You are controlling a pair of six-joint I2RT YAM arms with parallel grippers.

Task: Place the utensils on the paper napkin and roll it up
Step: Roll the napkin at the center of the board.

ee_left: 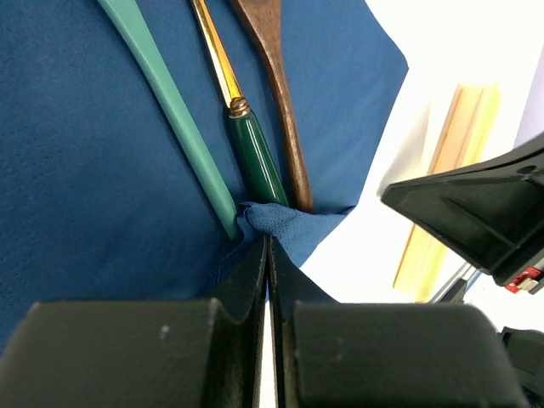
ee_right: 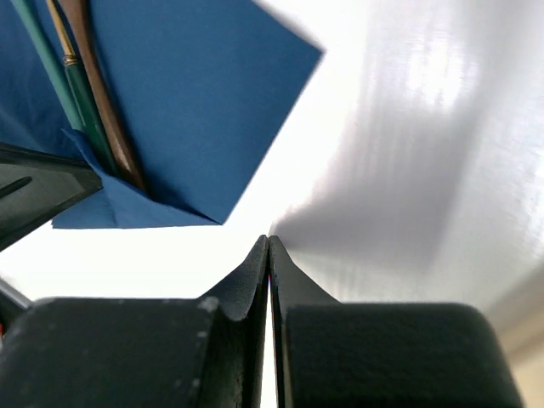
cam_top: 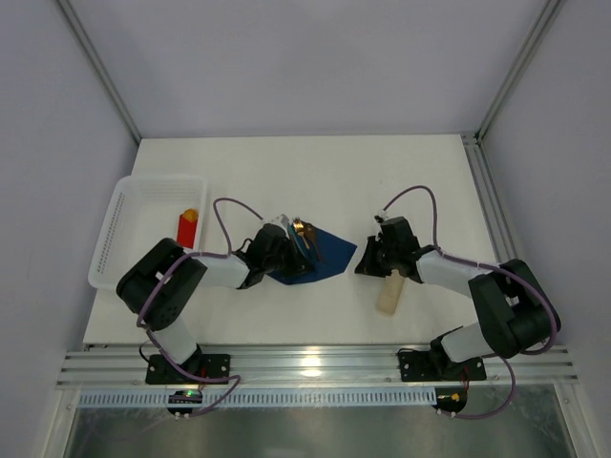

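Since slim copper-and-green utensils [ee_left: 255, 161] lie on your navy paper napkin [ee_left: 85, 212], only rolling seems to remain; left claw [ee_left: 268, 244] pinches its corner, right claw [ee_right: 269, 244] closed, empty.

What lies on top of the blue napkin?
Three, side by side: a teal utensil, a green-and-gold utensil, a brown utensil. A corner of the dark navy paper napkin, pinched in the left claw, covers their ends.
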